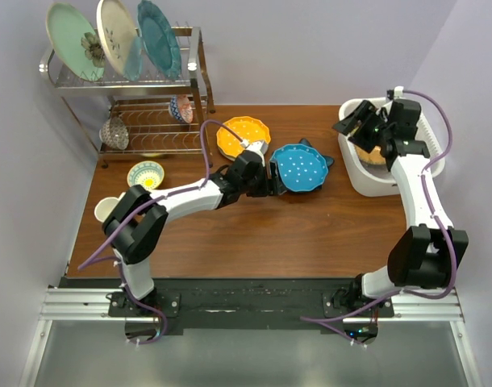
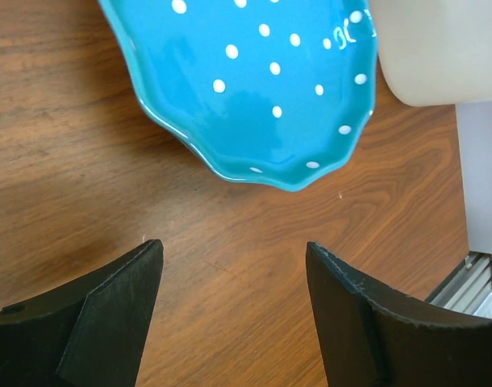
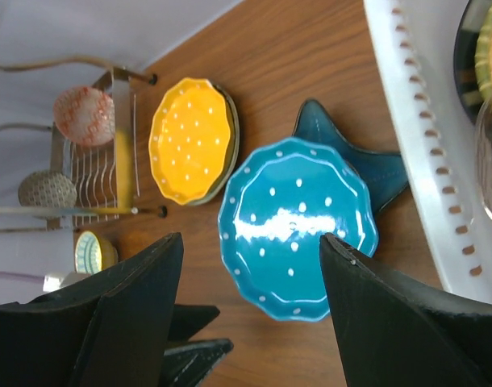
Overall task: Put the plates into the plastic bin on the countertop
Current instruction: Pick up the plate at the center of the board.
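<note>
Brown wooden counter [image 1: 254, 234] is occupied at right by a white plastic bin [image 1: 373, 187], above which the right jaws are held apart. A turquoise dotted plate [image 1: 299, 167] is stacked on a dark-blue star-shaped plate [image 3: 375, 165] at centre, faced by the left jaws, also apart.

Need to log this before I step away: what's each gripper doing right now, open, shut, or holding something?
Left gripper: open, empty, facing the blue white-dotted scalloped plate.
Right gripper: open, empty, over the white plastic bin.
</note>
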Available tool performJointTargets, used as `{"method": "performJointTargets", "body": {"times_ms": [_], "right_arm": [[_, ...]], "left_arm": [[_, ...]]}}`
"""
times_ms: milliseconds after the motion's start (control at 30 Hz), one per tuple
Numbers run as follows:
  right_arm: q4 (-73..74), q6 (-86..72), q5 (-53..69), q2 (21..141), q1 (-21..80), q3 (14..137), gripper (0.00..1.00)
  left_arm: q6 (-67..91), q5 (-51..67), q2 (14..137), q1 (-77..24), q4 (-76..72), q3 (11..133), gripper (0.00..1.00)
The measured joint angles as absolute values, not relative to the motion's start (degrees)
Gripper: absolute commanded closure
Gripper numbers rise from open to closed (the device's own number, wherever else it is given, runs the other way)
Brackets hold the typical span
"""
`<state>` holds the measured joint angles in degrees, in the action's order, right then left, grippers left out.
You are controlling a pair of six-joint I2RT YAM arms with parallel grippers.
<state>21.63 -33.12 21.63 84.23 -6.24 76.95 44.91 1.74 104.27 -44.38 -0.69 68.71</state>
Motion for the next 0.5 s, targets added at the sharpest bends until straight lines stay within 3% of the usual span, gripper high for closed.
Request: {"method": "performJointTargets", "body": {"times_ms": [500], "right_arm": [[23.27, -30.26, 22.31, 75.55, -1.65, 63.94, 0.28]], "left_arm": [[51.48, 2.94, 110.56, -41.80, -7.99, 68.53, 0.26]]}}
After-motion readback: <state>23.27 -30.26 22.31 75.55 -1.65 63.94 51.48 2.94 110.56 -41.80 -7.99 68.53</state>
